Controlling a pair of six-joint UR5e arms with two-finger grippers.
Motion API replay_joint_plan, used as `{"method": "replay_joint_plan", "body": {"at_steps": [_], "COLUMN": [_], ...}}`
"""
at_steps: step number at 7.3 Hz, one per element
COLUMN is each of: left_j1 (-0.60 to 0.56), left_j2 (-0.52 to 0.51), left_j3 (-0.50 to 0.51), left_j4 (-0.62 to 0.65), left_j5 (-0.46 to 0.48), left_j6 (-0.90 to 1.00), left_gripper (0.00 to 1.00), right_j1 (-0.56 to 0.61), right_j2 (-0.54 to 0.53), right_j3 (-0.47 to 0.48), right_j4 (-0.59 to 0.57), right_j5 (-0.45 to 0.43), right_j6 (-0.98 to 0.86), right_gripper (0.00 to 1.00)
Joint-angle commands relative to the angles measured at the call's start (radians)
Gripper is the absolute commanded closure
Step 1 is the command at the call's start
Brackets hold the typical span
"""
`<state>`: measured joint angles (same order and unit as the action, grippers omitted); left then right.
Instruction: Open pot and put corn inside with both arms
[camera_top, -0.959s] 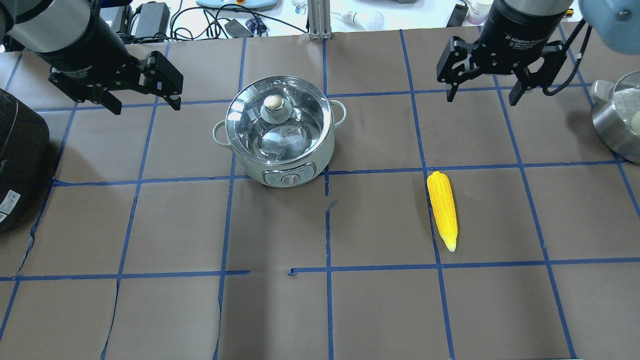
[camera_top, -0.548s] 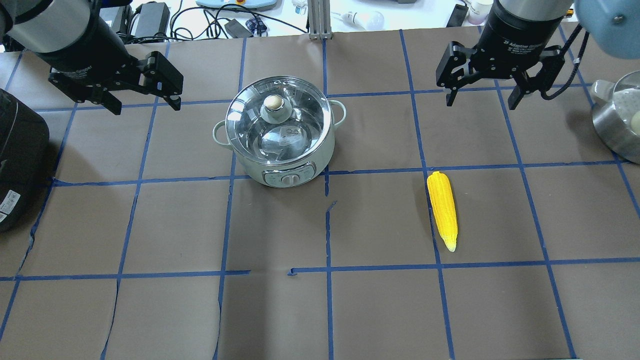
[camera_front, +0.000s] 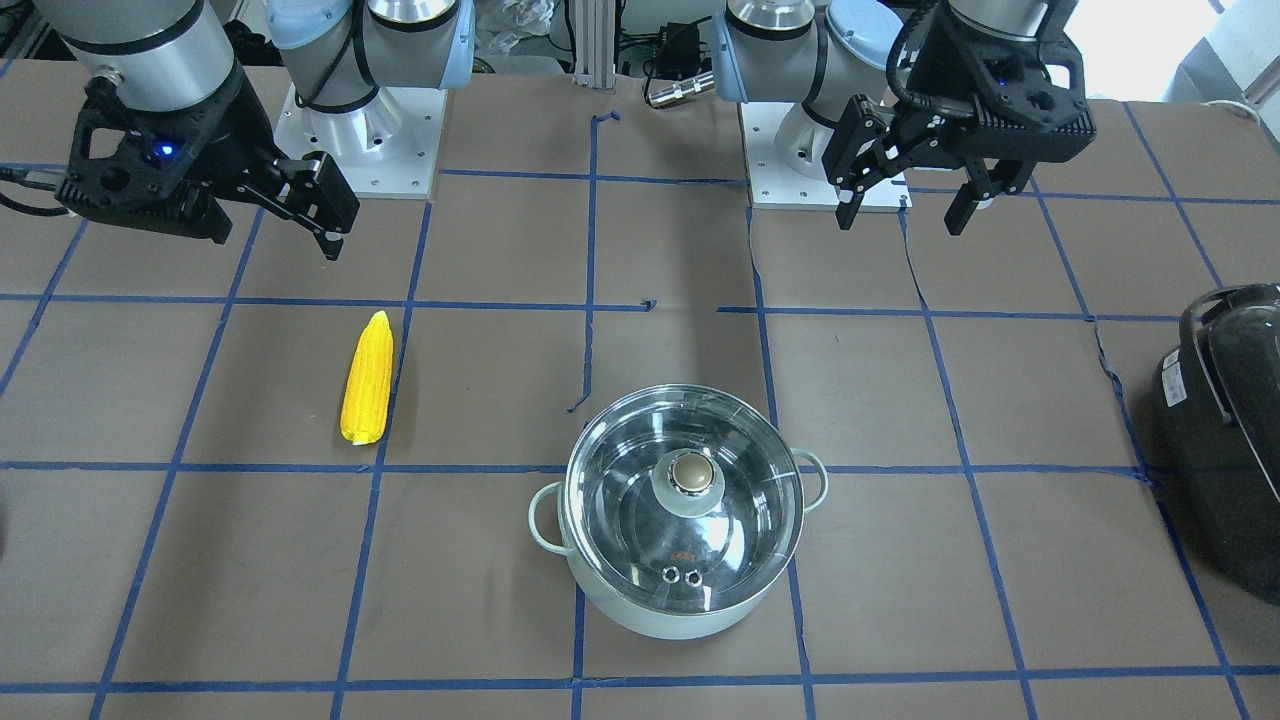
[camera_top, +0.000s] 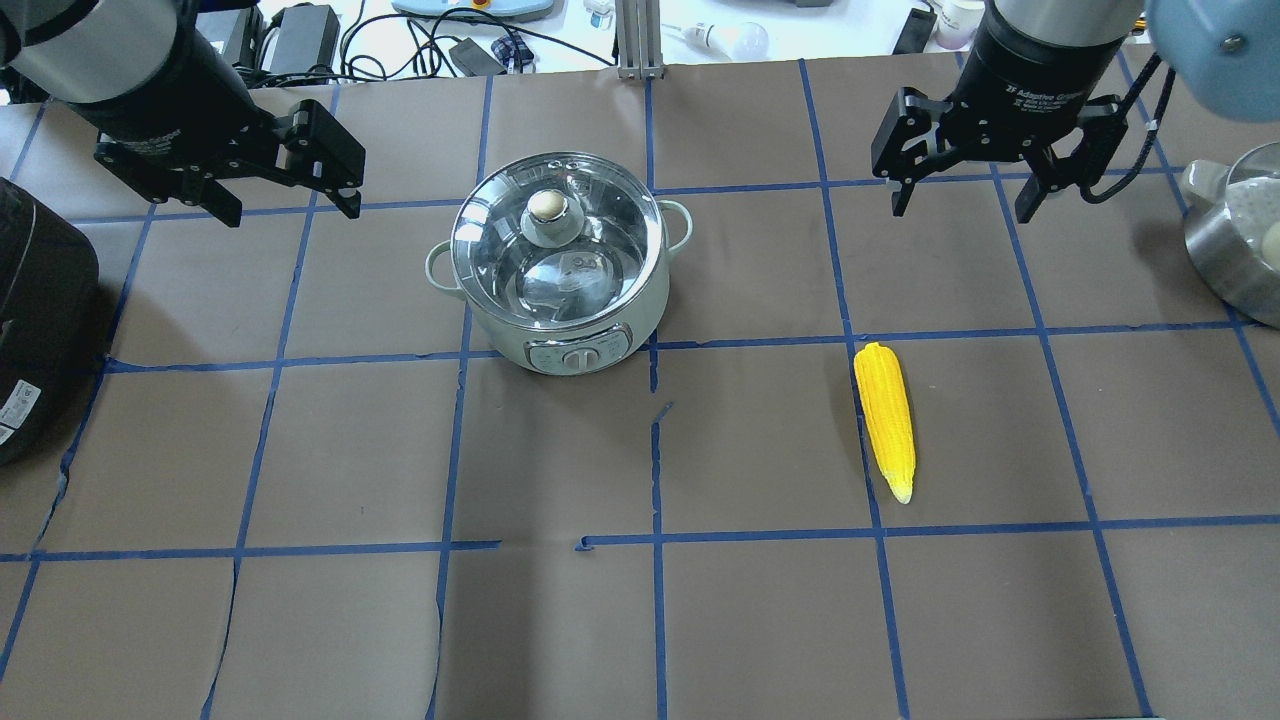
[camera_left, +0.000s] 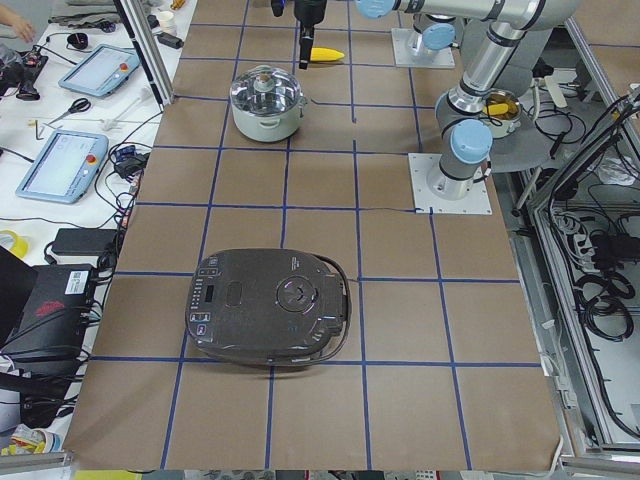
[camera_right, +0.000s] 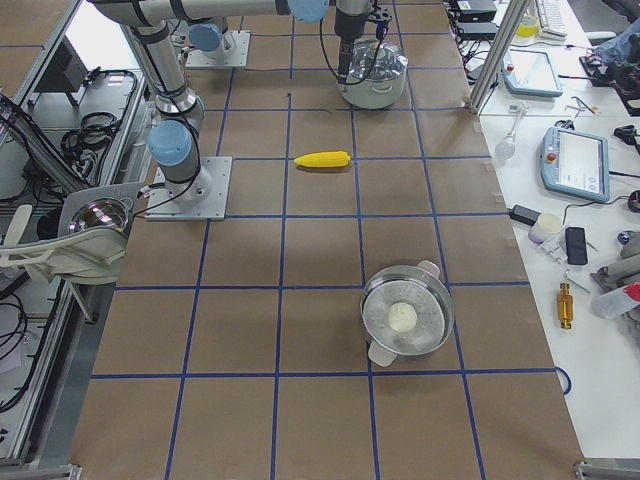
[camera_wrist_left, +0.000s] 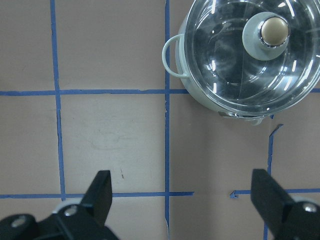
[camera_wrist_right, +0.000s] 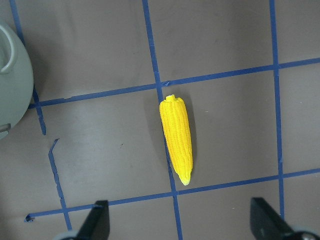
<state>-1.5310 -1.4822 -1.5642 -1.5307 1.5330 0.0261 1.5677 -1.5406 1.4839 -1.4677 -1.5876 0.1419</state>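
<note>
The pale mint-green pot (camera_top: 600, 345) stands left of centre, shut by its glass lid (camera_top: 560, 270) with a brass knob (camera_top: 547, 206); it also shows in the front view (camera_front: 640, 620) and the left wrist view (camera_wrist_left: 200, 95). The yellow corn (camera_top: 886, 420) lies flat on the table to the pot's right, seen too in the front view (camera_front: 367, 378) and the right wrist view (camera_wrist_right: 177, 140). My left gripper (camera_top: 290, 212) hovers open and empty, left of the pot. My right gripper (camera_top: 962, 212) hovers open and empty, beyond the corn's blunt end.
A large black glossy appliance (camera_top: 40, 320) sits at the left table edge. A steel pot (camera_top: 1235, 240) with a white lump inside stands at the right edge. Blue tape lines grid the brown table cover. Cables and devices lie beyond the far edge.
My right gripper has shifted very slightly; both grippers stay open. The pot, lid and corn have not moved.
</note>
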Motion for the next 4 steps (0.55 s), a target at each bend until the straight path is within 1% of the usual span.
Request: {"method": "replay_joint_plan", "body": {"at_steps": [1,4], "left_j1": [0.000,0.000], "left_j2": [-0.016,-0.023], "left_j3": [0.016,0.020], "left_j4": [0.033,0.037], "left_j5": [-0.001,-0.002], "left_j6": [-0.015,-0.040], "left_gripper": [0.00,0.00], "right_j1": [0.000,-0.009], "right_j2": [0.007,0.010], "right_j3": [0.001,0.006], "right_j4": [0.000,-0.003], "right_j5": [0.009,0.008], "right_j6": [0.005,-0.001], "right_gripper": [0.00,0.00]}}
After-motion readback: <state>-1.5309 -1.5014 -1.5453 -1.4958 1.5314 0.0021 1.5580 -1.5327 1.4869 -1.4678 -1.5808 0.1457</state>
